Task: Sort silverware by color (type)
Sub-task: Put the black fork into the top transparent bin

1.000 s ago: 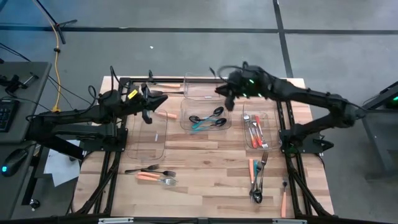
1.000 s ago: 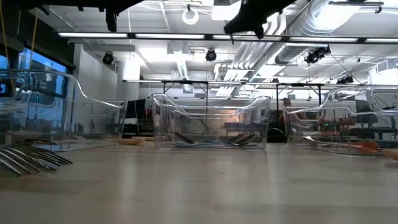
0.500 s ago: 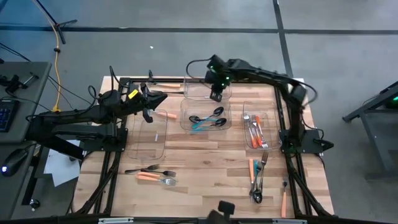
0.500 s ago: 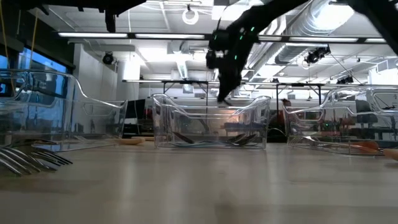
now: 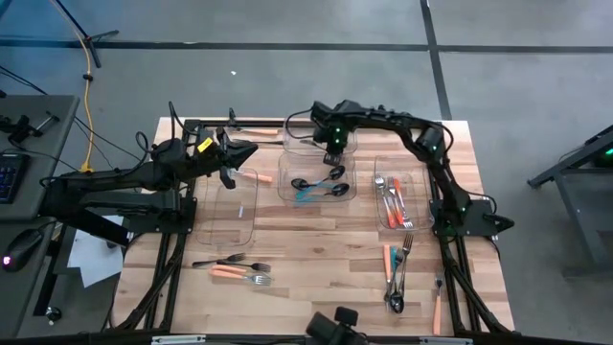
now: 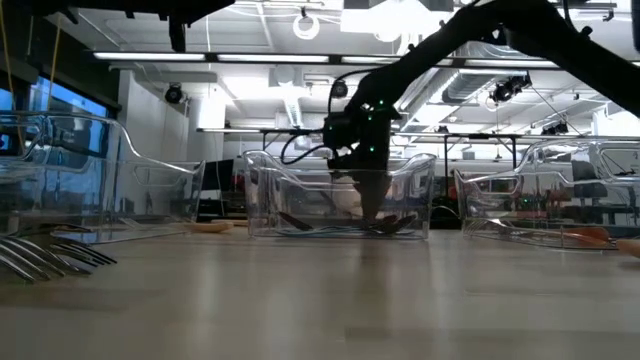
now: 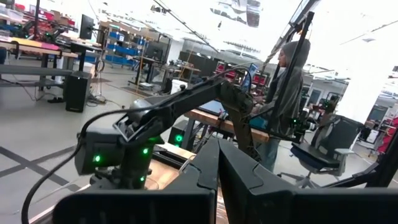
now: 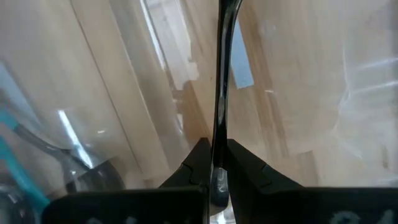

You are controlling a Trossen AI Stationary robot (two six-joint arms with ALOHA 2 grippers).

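Silverware, one thin black utensil (image 8: 219, 93), sits pinched between our right gripper's (image 8: 212, 163) nearly closed fingers, upper centre; left gripper (image 7: 216, 163) closed, empty.

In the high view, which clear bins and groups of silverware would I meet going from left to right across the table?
Empty left bin → orange-handled group → middle bin with spoons, right hand above its far edge → right bin with forks → loose pile.

Black and teal spoons (image 5: 321, 184) in middle bin; orange-handled forks (image 5: 393, 199) in right bin; mixed pieces (image 5: 235, 268) loose on table.
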